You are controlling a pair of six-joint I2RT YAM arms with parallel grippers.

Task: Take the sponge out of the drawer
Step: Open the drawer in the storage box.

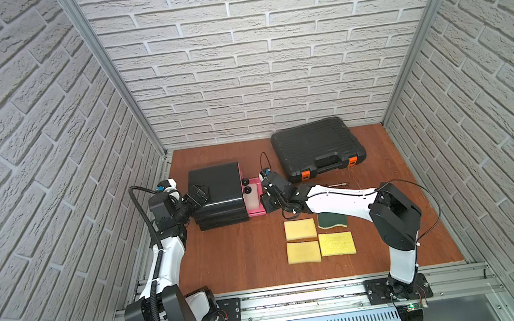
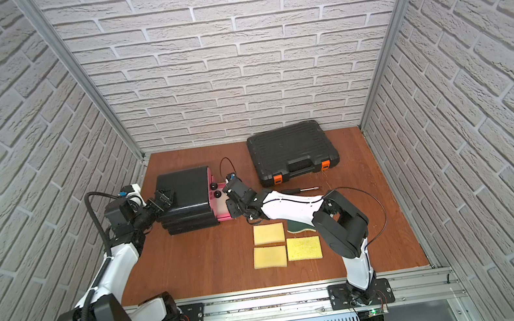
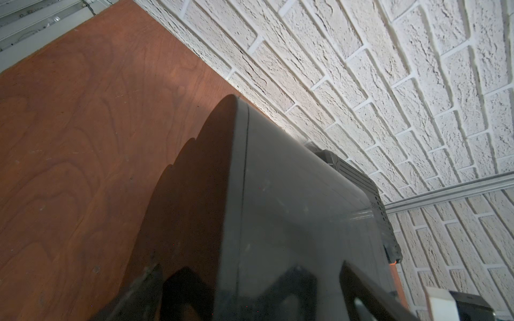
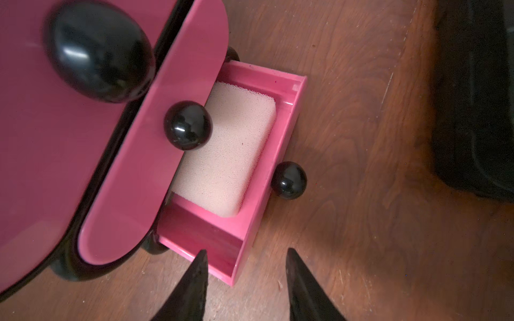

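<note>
A pale sponge [image 4: 230,155] lies flat in the pulled-out pink drawer [image 4: 194,236], the lowest one of a glossy black cabinet [image 1: 218,187]. In both top views the sponge [image 1: 251,196] [image 2: 220,202] shows inside the drawer [image 1: 257,214] [image 2: 224,218]. My right gripper [image 4: 247,250] [image 1: 265,194] hovers open at the drawer's front, near one corner, with nothing between its fingers. The drawer's black knob [image 4: 289,180] is apart from it. My left gripper [image 1: 199,195] [image 3: 247,266] is open and rests against the cabinet's [image 3: 292,208] top at the far side from the drawers.
Three yellow sponges [image 1: 300,229] [image 1: 303,252] [image 1: 337,243] and a green-topped one [image 1: 332,220] lie on the wooden table in front of the right arm. A closed black tool case [image 1: 315,146] stands at the back. A thin metal rod [image 1: 337,184] lies near the case.
</note>
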